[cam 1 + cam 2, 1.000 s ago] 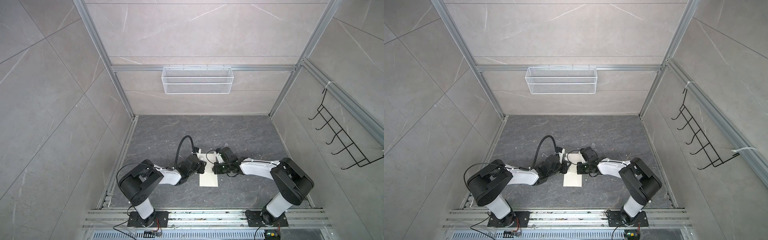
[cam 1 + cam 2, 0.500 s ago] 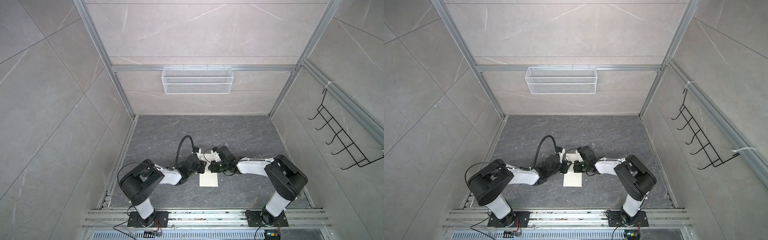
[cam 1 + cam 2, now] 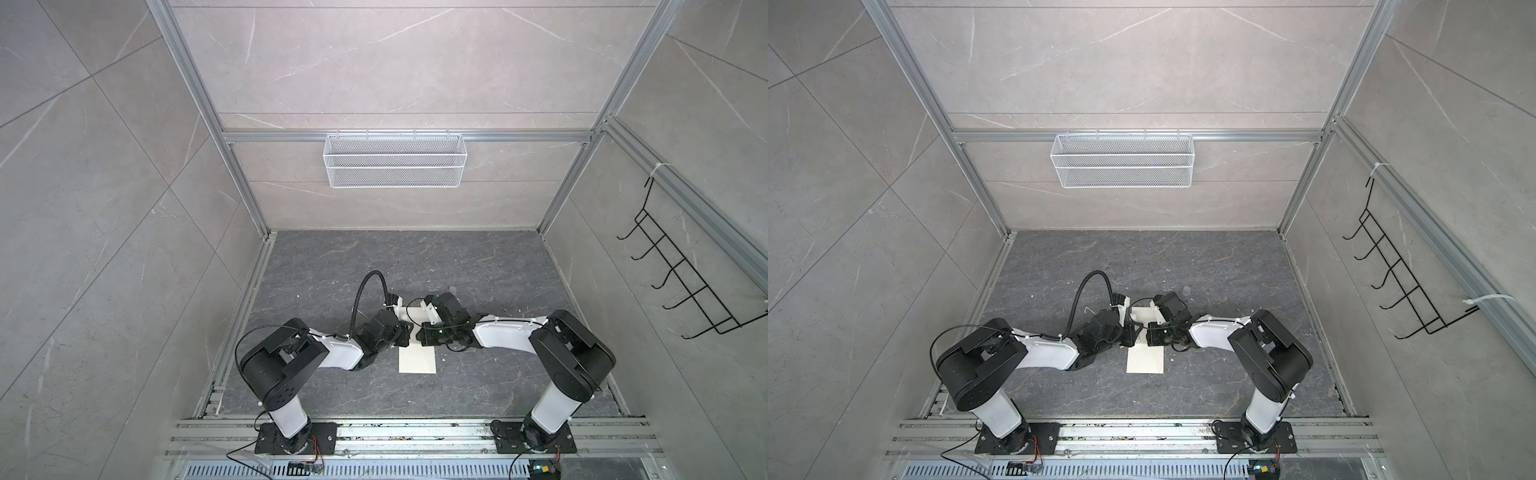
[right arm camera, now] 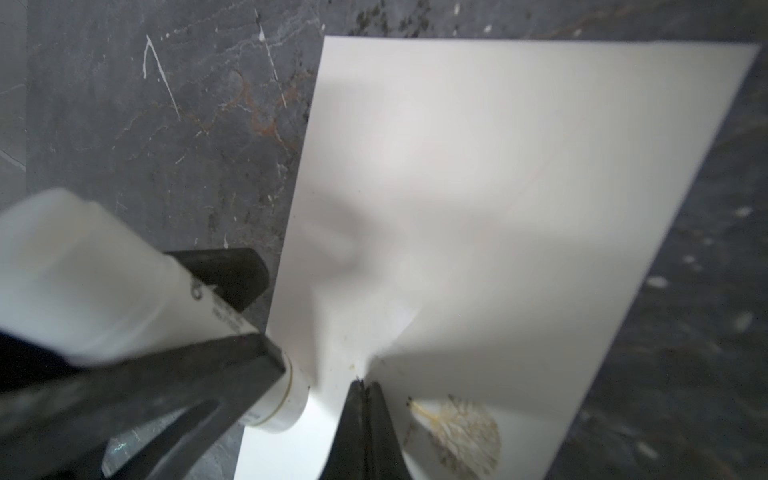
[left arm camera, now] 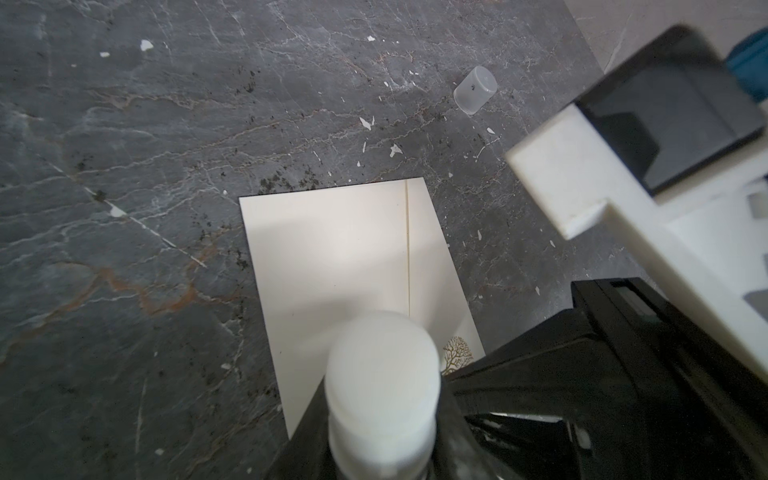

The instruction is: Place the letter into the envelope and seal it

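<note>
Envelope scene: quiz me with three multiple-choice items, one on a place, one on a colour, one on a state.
1. The cap is: A on the table, clear of the envelope; B on the envelope; C held in mid-air.
2. The emblem is: A blue; B golden-brown; C red.
3. The left gripper is: A open and empty; B out of view; C shut on the tube.

Key:
1 A, the left wrist view shows it on bare table beyond the envelope's end.
2 B, both wrist views show a golden-brown tree-like print.
3 C, black fingers clamp the white tube in both wrist views.
</note>
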